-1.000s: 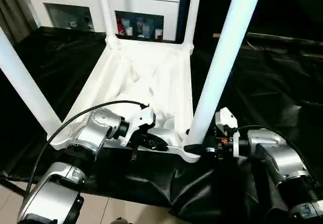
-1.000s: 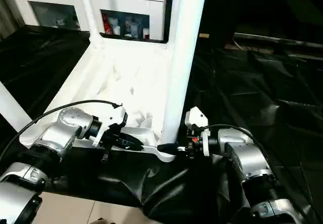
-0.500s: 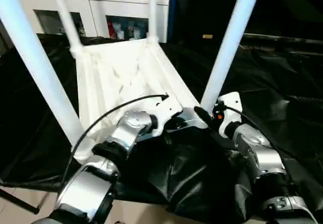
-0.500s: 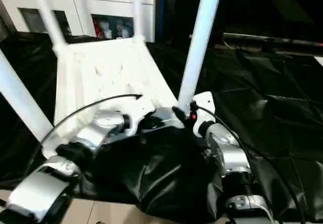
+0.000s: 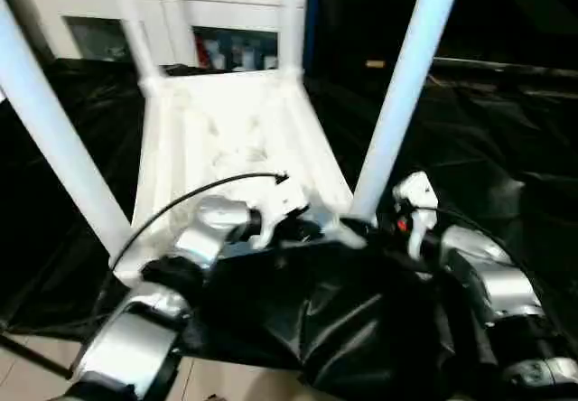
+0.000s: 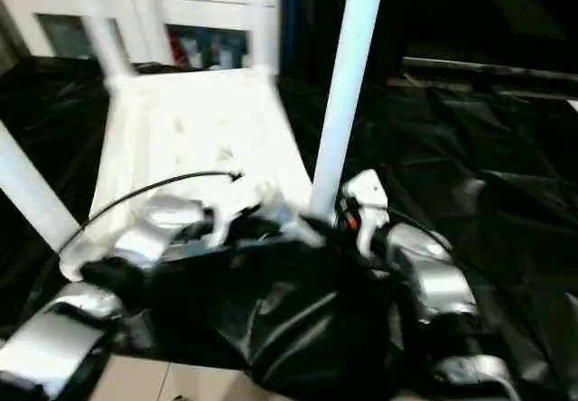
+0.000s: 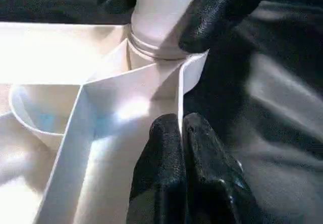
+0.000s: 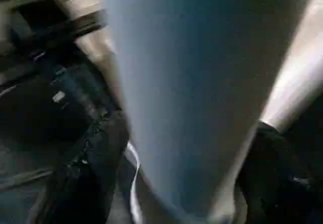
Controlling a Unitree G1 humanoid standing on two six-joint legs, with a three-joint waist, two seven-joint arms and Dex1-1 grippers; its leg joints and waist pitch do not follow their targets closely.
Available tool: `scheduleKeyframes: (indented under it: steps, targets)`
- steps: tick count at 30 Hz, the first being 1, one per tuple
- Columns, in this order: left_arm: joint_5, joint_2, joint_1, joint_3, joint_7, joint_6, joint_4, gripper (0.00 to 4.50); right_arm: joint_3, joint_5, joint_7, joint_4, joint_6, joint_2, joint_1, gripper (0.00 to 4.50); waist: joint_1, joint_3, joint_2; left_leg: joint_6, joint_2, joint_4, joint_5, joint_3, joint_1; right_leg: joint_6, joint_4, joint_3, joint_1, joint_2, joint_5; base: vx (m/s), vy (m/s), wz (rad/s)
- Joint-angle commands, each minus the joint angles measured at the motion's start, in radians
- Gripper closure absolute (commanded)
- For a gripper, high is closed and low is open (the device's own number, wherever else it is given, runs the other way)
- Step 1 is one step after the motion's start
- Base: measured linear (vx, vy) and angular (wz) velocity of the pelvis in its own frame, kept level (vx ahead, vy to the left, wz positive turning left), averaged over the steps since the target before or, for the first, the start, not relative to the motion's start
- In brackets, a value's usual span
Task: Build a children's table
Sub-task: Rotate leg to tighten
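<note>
No writing can be read anywhere. The black-draped work table (image 5: 506,148) carries the upturned tabletop (image 5: 226,139), its legs standing up. At the near corner, the left gripper (image 7: 180,133) pinches the tabletop's rim wall with narrow jaws, while the right gripper (image 7: 166,7) clasps the near right leg (image 5: 397,94) at its socket. A white cabinet (image 5: 172,8) stands behind.

Four upright legs at the corners of the upturned tabletop (image 5: 226,139), blocking sideways passes there: near-right leg (image 5: 397,94), near-left leg (image 5: 54,139), two far legs (image 5: 131,31). Open room above the ribbed underside between them. Near edge crowded: left hand (image 7: 180,133) pinched on the rim, right hand (image 7: 166,12) around the near-right leg's base. Bunched black cloth (image 5: 343,320) heaped over the bench front.
</note>
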Motion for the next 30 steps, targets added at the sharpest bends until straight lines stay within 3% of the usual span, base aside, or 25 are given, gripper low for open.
scheduleKeyframes:
  steps: [1,5,10,11,19,23,26,28,30]
  targets:
    - [-0.090,-0.008,0.015,-0.013,-0.124,-0.006,-0.072,4.50,0.045,0.023,0.112,-0.037,0.019,-0.029,0.017,1.30,0.006,-0.055,-0.014,0.080,0.043,-0.063,-0.191,-0.013,0.016,-0.228,-0.066,0.040,0.044,-0.077,-0.181,0.000,0.000,0.00]
    - [-0.094,0.050,0.038,-0.023,-0.216,0.034,-0.117,4.50,0.068,0.026,0.200,-0.050,0.014,-0.075,0.017,1.30,0.013,-0.053,-0.013,0.071,0.042,-0.065,-0.195,-0.011,0.016,-0.232,-0.067,0.040,0.041,-0.078,-0.183,0.000,0.000,0.00]
    - [-0.110,0.077,0.054,-0.014,-0.255,0.071,-0.155,4.50,0.088,0.026,0.247,-0.050,0.019,-0.088,0.013,1.30,0.010,-0.050,-0.019,0.050,0.040,-0.067,-0.217,-0.013,0.015,-0.213,-0.071,0.040,0.042,-0.080,-0.247,0.000,0.000,0.00]
    - [-0.112,0.078,0.055,-0.013,-0.256,0.073,-0.159,4.50,0.090,0.029,0.251,-0.050,0.021,-0.087,0.013,1.55,0.010,-0.050,-0.019,0.049,0.040,-0.067,-0.215,-0.014,0.015,-0.212,-0.071,0.040,0.042,-0.080,-0.248,0.000,0.000,0.00]
    - [-0.128,0.077,0.075,-0.004,-0.250,0.099,-0.199,4.50,0.098,0.063,0.287,-0.065,0.053,-0.073,0.027,1.90,0.011,-0.052,-0.024,0.066,0.039,-0.063,-0.168,-0.012,0.013,-0.225,-0.063,0.039,0.044,-0.078,-0.186,0.000,0.000,0.00]
    - [-0.127,0.054,0.080,0.006,-0.200,0.089,-0.198,4.50,0.074,0.077,0.228,-0.077,0.069,-0.035,0.068,1.92,0.013,-0.051,-0.021,0.065,0.040,-0.064,-0.177,-0.012,0.013,-0.217,-0.065,0.040,0.041,-0.079,-0.206,0.000,0.000,0.00]
    - [-0.110,0.037,0.074,0.016,-0.139,0.066,-0.181,4.50,0.049,0.051,0.127,-0.045,0.042,-0.001,0.067,1.93,0.008,-0.049,-0.024,0.045,0.038,-0.066,-0.204,-0.015,0.014,-0.199,-0.072,0.039,0.039,-0.080,-0.269,0.000,0.000,0.00]
    - [-0.045,-0.008,0.039,0.032,0.058,0.016,-0.104,4.50,0.012,-0.027,-0.116,0.068,0.003,0.063,0.036,1.93,-0.008,-0.046,-0.021,0.020,0.033,-0.070,-0.236,-0.020,0.012,-0.177,-0.082,0.038,0.037,-0.082,-0.336,0.000,0.000,0.00]
    - [-0.022,-0.033,0.018,0.043,0.157,0.011,-0.065,4.50,-0.002,-0.057,-0.222,0.109,-0.013,0.089,0.022,1.94,-0.024,-0.045,-0.023,-0.002,0.028,-0.071,-0.264,-0.024,0.013,-0.160,-0.086,0.035,0.039,-0.080,-0.395,0.000,0.000,0.00]
